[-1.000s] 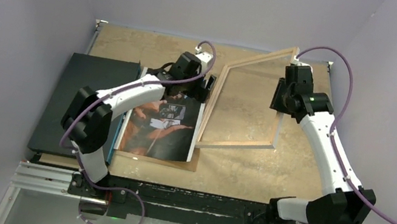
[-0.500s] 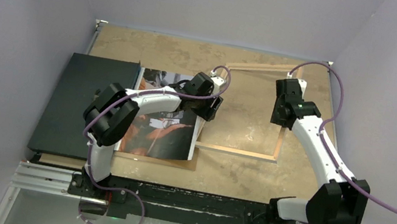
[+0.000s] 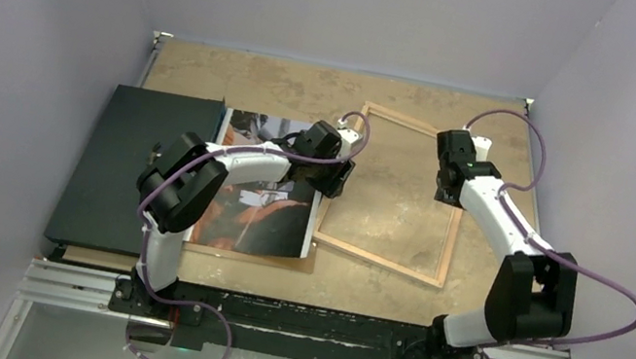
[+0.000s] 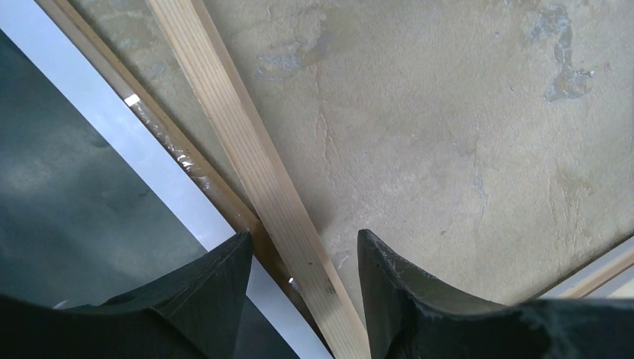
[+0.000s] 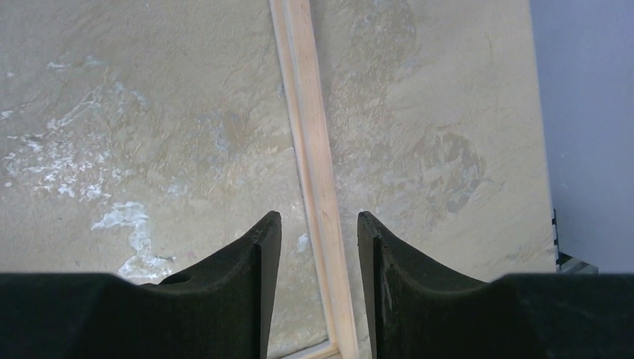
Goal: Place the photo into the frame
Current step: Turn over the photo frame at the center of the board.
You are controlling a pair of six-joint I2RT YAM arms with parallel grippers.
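As the frame point(image 3: 379, 260) lies flat, left gripper point(image 4: 304, 239) apart astride its 9 o'clock rail, right gripper point(image 5: 319, 221) apart above the one at 3 o'clock.

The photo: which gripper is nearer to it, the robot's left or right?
Left. The left gripper straddles the rail of the frame beside the photo; the right gripper is above the opposite rail, across the frame.
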